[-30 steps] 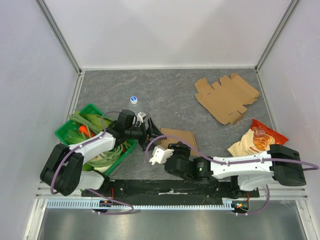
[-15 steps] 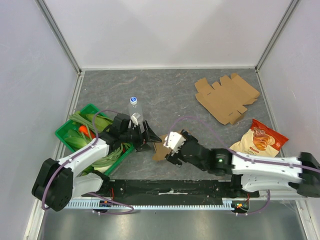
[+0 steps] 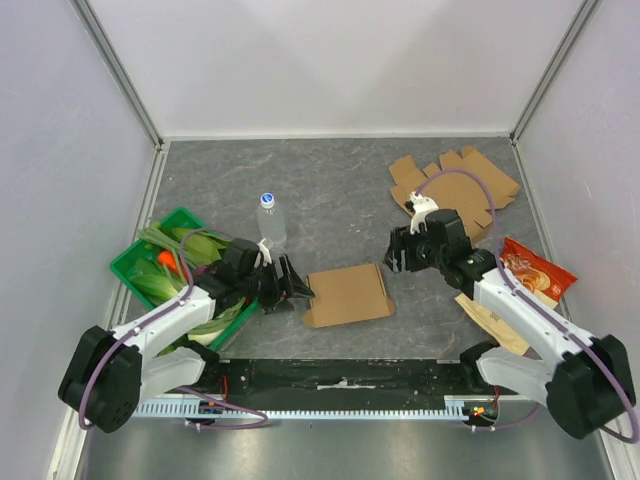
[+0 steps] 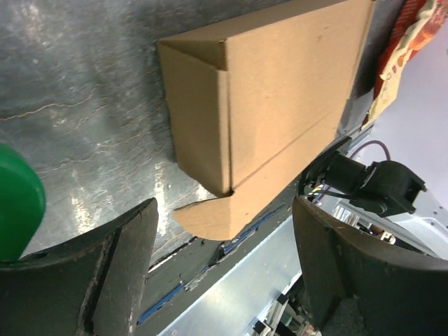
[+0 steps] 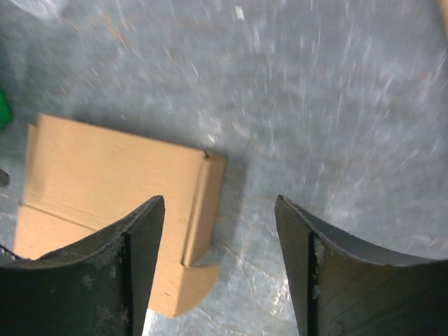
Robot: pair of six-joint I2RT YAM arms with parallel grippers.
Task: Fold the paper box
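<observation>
The left tool [image 3: 296, 291] [image 4: 224, 204] sits low in the lower middle of the top view with its jaws spread wide apart and nothing between them. Its wrist view shows both dark fingers [image 4: 119, 266] open on either side of empty space. Just past the fingertips, on the frame-right side, lies the folded paper box [image 3: 347, 295] [image 4: 280, 84], closed into a shallow brown shape and resting flat on the grey tabletop [image 3: 340, 190]. I cannot tell whether the tool touches its edge.

The right tool [image 3: 398, 252] [image 5: 218, 201] is up and to the right of the box, clear of it, with its jaws also apart and empty. Its blurred wrist view looks down on the box [image 5: 105, 182].

Behind the left arm stands a water bottle [image 3: 270, 218], upright. At the left is a green basket [image 3: 125, 262] holding leafy greens [image 3: 175, 240]. In the upper right lies a flat cardboard sheet [image 3: 470, 185], unfolded, and a snack bag [image 3: 528, 275] lies at the right edge.
</observation>
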